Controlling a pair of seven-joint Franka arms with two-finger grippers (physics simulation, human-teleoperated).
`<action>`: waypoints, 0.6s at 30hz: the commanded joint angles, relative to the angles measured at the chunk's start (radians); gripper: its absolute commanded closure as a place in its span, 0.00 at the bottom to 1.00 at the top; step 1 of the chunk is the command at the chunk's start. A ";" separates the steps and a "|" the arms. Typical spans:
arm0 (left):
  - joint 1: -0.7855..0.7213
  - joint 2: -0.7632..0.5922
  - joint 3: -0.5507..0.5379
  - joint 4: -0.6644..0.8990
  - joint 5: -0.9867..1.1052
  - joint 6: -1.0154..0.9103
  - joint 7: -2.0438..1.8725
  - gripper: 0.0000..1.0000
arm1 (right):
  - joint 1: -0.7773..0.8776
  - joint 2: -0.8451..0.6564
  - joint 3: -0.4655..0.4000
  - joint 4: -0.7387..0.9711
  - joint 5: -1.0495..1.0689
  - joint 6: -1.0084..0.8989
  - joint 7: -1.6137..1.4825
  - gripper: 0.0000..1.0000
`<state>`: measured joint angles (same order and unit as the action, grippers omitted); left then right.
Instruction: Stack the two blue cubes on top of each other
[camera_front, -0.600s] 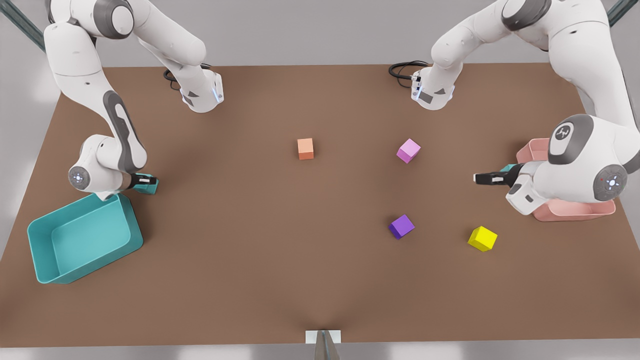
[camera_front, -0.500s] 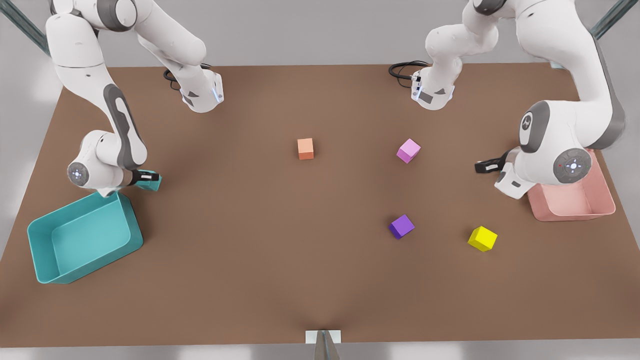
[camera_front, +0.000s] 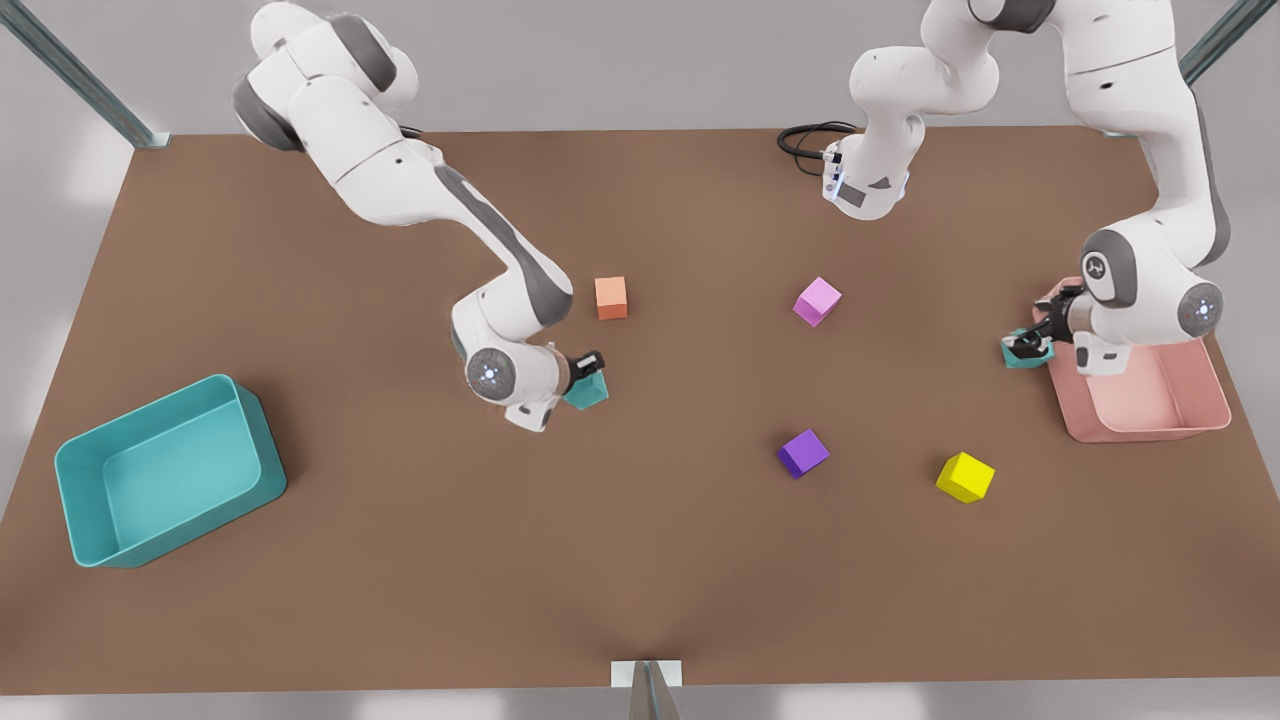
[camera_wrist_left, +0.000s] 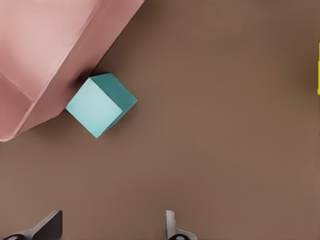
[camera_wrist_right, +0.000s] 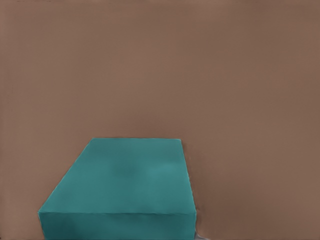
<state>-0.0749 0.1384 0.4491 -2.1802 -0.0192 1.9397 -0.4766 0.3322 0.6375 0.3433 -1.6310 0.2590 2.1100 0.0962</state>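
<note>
One blue cube (camera_front: 590, 393) hangs just above the table near the middle, below the orange cube, with my right gripper (camera_front: 586, 372) shut on it; the right wrist view has this cube (camera_wrist_right: 120, 190) close up over bare table. The second blue cube (camera_front: 1018, 357) rests on the table against the pink bin's (camera_front: 1150, 432) corner on the front view's right. My left gripper (camera_front: 1030, 345) hovers over it. In the left wrist view that cube (camera_wrist_left: 100, 107) touches the bin's wall (camera_wrist_left: 45, 60), and the left gripper (camera_wrist_left: 111, 222) stands open, its fingers (camera_wrist_left: 50, 225) clear of the cube.
An orange cube (camera_front: 611, 297), a pink cube (camera_front: 817, 301), a dark purple cube (camera_front: 803, 452) and a yellow cube (camera_front: 965, 476) lie scattered on the brown table. A large teal bin (camera_front: 75, 500) sits at the front view's left.
The right gripper has carried its blue cube from beside the teal bin to the table's middle. The left arm has swung back, its gripper now over the second cube by the pink bin.
</note>
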 joint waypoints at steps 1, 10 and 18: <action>0.001 0.001 0.011 -0.053 -0.041 0.335 -0.608 0.00 | 0.068 0.080 -0.001 0.092 -0.075 0.102 0.666 0.37; 0.090 0.090 0.013 -0.112 -0.119 0.490 -0.609 0.00 | 0.199 0.272 -0.038 0.281 -0.129 0.225 0.810 0.33; 0.124 0.113 0.040 -0.119 -0.064 0.481 -0.612 0.00 | 0.192 0.269 -0.038 0.296 -0.130 0.216 0.806 0.00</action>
<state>0.0489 0.2515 0.4857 -2.3001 -0.0904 2.3987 -0.8607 0.5259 0.9080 0.3048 -1.3373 0.1309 2.3145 0.5971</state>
